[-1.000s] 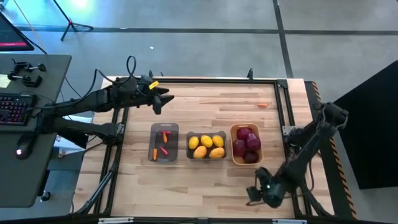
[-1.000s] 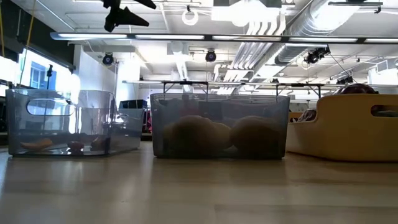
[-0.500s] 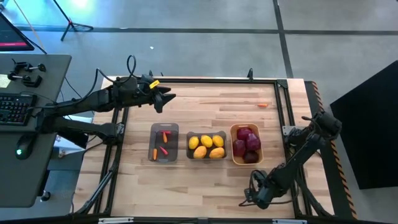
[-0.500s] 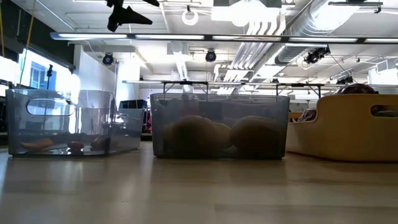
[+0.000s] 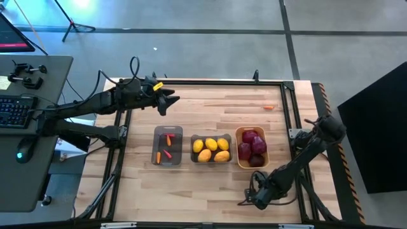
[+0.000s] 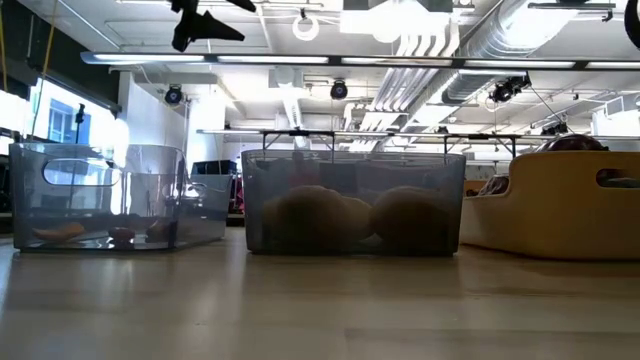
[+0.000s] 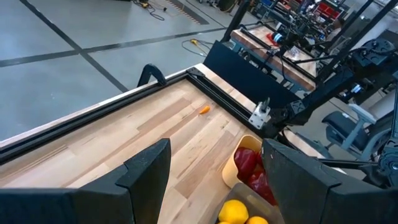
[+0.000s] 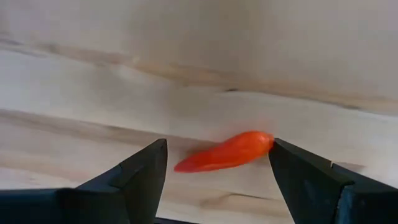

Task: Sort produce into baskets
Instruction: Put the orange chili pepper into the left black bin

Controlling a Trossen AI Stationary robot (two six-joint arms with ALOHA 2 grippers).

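Observation:
A thin red-orange pepper lies flat on the wooden table near its near edge. My right gripper is open and low over it, one finger on each side; it shows at the near right in the high view. My left gripper is open and empty, high over the table's far left. Another pepper lies at the far right. The left grey basket holds peppers, the middle grey basket holds lemons, and the orange basket holds apples. My right gripper has one finger standing right at the pepper's thicker end; whether it touches, I cannot tell. The other finger stands apart from the pepper's thin end. The fingers come from above, and the pepper lies on the table along the gap between them.
The three baskets stand in a row at the table's middle. A black frame rail runs along the table's right side. Bare wood lies between the baskets and the near edge.
My right gripper has come down toward the table. My left gripper has stayed in place, still high.

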